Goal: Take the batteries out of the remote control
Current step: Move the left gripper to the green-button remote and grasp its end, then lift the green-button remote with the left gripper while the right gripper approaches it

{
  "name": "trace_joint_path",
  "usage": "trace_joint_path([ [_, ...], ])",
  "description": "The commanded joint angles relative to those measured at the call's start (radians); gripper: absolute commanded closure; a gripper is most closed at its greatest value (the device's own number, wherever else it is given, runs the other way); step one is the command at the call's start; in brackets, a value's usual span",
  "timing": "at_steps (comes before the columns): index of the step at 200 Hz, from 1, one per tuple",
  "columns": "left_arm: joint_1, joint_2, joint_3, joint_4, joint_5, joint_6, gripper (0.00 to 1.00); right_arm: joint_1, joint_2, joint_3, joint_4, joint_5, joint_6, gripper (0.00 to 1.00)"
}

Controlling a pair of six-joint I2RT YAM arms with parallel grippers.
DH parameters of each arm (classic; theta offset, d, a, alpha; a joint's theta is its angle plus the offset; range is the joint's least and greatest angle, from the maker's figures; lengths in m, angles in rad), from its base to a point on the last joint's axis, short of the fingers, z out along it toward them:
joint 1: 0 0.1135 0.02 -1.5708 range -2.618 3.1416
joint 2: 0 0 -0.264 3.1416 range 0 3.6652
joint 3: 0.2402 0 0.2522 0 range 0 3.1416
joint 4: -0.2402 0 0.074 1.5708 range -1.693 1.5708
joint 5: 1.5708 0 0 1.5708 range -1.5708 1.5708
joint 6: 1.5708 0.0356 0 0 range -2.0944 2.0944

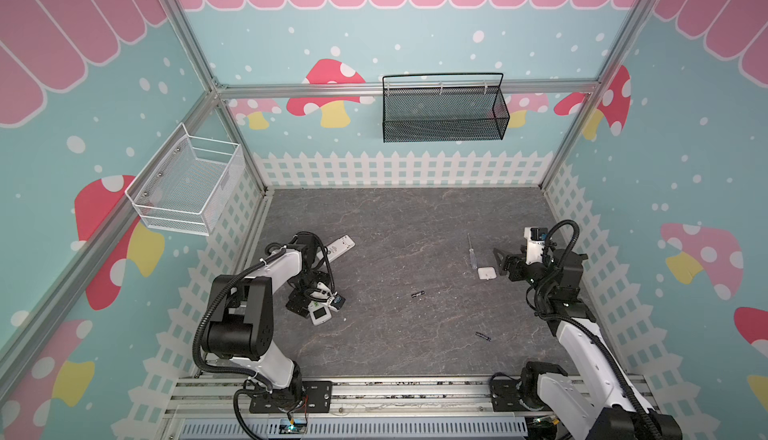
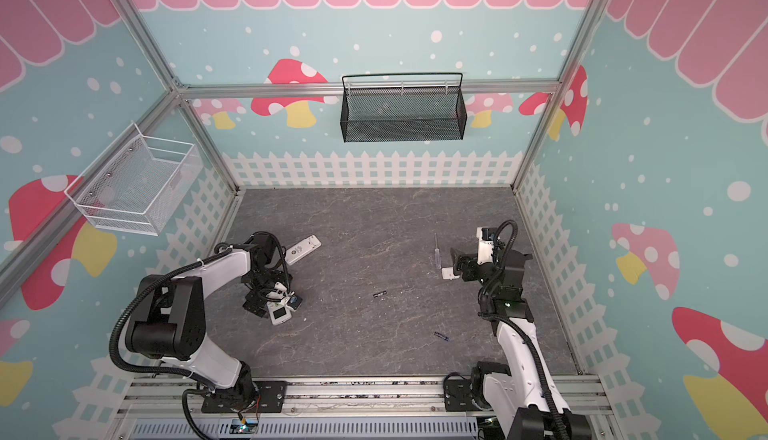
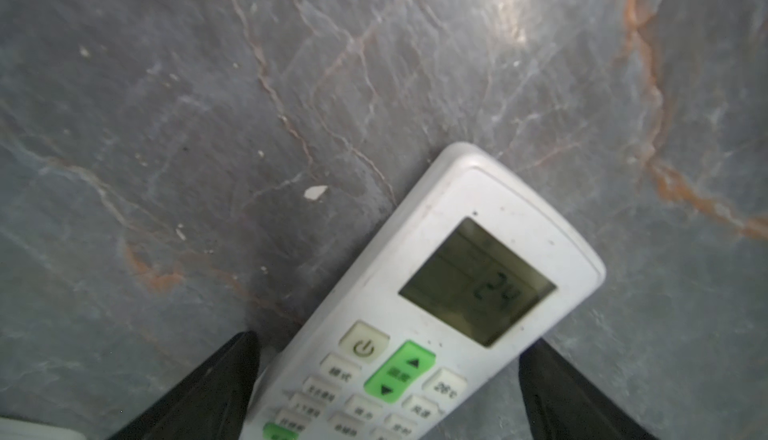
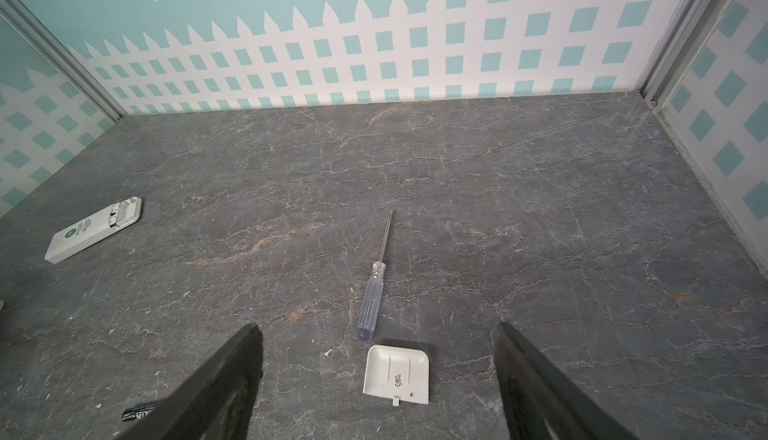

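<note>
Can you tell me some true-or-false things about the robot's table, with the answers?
1. The left gripper is open, with a finger on each side of the white remote. True.
2. The right gripper holds the screwdriver. False: the screwdriver lies on the table, and that gripper is open and holds nothing.
3. Two dark batteries lie loose on the table. True.
4. The white cover sits on top of the screwdriver. False: it lies flat on the table, just past the handle's end.
</note>
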State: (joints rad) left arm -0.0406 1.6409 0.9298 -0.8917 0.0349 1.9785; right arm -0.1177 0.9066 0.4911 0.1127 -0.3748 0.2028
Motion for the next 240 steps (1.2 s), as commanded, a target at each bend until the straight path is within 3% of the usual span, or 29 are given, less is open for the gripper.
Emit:
trace_joint_path([
  [1, 0.005, 0.024, -0.005, 0.028, -0.012, 0.344, 0.06, 0.001, -0.001, -0.006, 0.015, -0.012, -0.011, 0.12],
  [61, -0.014, 0.052, 0.013, 0.066, 0.113, 0.295, 0.25, 0.001, -0.003, -0.020, 0.022, -0.009, 0.001, 0.12],
  [96, -0.024, 0.040, 0.106, 0.065, 0.254, 0.033, 0.42, 0.000, 0.022, 0.003, -0.001, -0.024, 0.005, 0.12],
  [122, -0.040, 0.046, 0.203, 0.031, 0.328, -0.169, 0.47, 0.001, 0.008, -0.004, 0.017, -0.045, 0.009, 0.12],
  [141, -0.071, 0.046, 0.279, 0.020, 0.386, -0.368, 0.48, 0.002, -0.018, -0.011, 0.033, -0.075, -0.001, 0.12],
  [193, -0.133, 0.039, 0.507, 0.009, 0.717, -1.045, 0.50, 0.017, -0.069, -0.079, 0.189, -0.163, 0.029, 0.13],
  [217, -0.158, 0.030, 0.517, 0.183, 0.832, -1.403, 0.51, 0.056, -0.059, -0.093, 0.300, -0.189, 0.064, 0.14],
  [240, -0.173, 0.018, 0.488, 0.424, 0.868, -1.738, 0.53, 0.126, -0.036, -0.051, 0.299, -0.187, 0.035, 0.14],
])
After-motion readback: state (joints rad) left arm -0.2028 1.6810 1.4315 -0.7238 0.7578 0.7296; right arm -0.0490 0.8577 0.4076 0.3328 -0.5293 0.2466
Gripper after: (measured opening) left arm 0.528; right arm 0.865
